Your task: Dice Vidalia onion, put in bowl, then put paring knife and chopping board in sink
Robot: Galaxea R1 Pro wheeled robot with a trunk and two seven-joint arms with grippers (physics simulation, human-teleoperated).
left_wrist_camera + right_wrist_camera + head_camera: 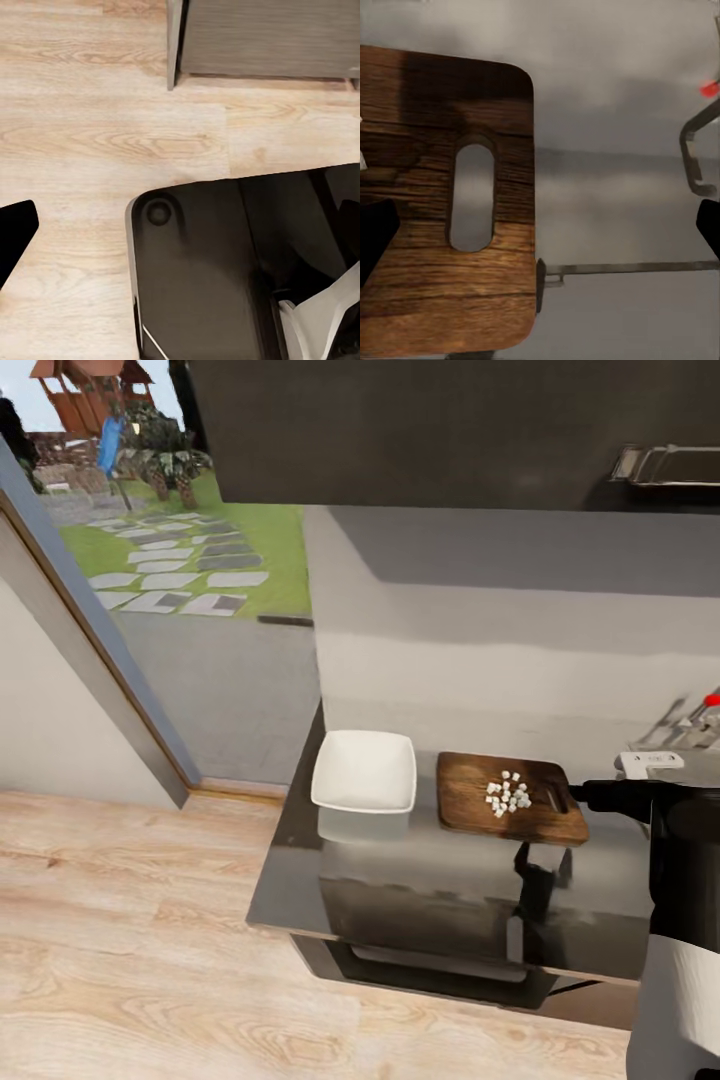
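From the head camera, the white bowl (364, 771) sits on the glossy countertop (300, 860), just left of the chopping board (470, 800), which carries the diced onion (508, 794). The right gripper (585, 794) reaches the board's right end.

In the left wrist view, whether the left gripper (15, 240) is open or closed cannot be told; wooden floor (90, 112) lies below it.

In the right wrist view, the right gripper's fingers (375, 232) are spread wide, one over the board's handle end, grasping nothing.

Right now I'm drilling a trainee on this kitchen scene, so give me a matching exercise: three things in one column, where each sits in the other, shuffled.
Things:
1. bowl
2. diced onion
3. chopping board

Places:
A. piled on the board
B. on the countertop, nearest the doorway end
C. on the countertop, between the bowl and the right pincer

Pairs: 1-B, 2-A, 3-C
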